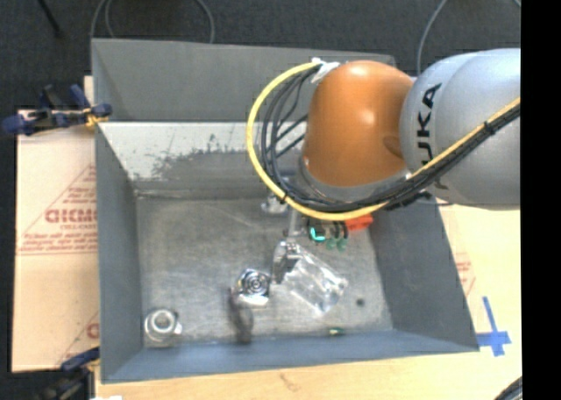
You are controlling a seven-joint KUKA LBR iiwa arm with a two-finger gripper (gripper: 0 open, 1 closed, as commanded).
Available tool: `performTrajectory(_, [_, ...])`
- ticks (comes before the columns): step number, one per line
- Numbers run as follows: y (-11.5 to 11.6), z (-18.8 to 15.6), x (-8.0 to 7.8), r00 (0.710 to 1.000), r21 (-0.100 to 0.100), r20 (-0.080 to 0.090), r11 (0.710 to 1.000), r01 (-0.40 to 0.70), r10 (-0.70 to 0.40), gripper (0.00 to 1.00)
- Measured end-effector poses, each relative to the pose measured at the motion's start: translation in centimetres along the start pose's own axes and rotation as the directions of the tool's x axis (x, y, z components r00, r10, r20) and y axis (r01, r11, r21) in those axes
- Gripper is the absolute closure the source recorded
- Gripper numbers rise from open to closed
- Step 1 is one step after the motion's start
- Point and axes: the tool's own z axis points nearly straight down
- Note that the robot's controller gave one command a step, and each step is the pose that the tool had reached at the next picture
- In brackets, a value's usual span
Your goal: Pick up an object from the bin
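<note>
A crumpled clear plastic piece (321, 285) lies on the floor of the grey bin (116, 240), toward 4 o'clock from the floor's middle. The hand (284, 260) hangs at its 10 o'clock edge; whether it touches the plastic, or is spread or pressed together, I cannot tell. At the hand's 8 o'clock sits a small silvery round metal part (252, 285), with a dark lump (242, 322) just at that part's 6 o'clock. A silver cap (162, 325) rests in the 7 o'clock corner, well apart. A green-and-red item (337, 232) lies at the hand's 2 o'clock, beneath the orange wrist cover (355, 122).
</note>
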Motion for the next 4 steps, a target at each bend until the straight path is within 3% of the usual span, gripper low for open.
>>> performTrajectory(1, [-3.6,15.1,0.6,0.999,-0.003,0.016,0.999,-0.033,0.033,0.00])
performTrajectory(2, [-3.5,14.6,0.3,0.999,-0.005,0.024,0.999,-0.035,0.035,1.00])
performTrajectory(3, [-3.5,14.9,0.6,0.999,-0.004,0.015,0.999,-0.036,0.036,0.00])
performTrajectory(4, [-2.5,14.9,-0.1,0.999,0.006,0.014,0.999,0.043,-0.043,0.00])
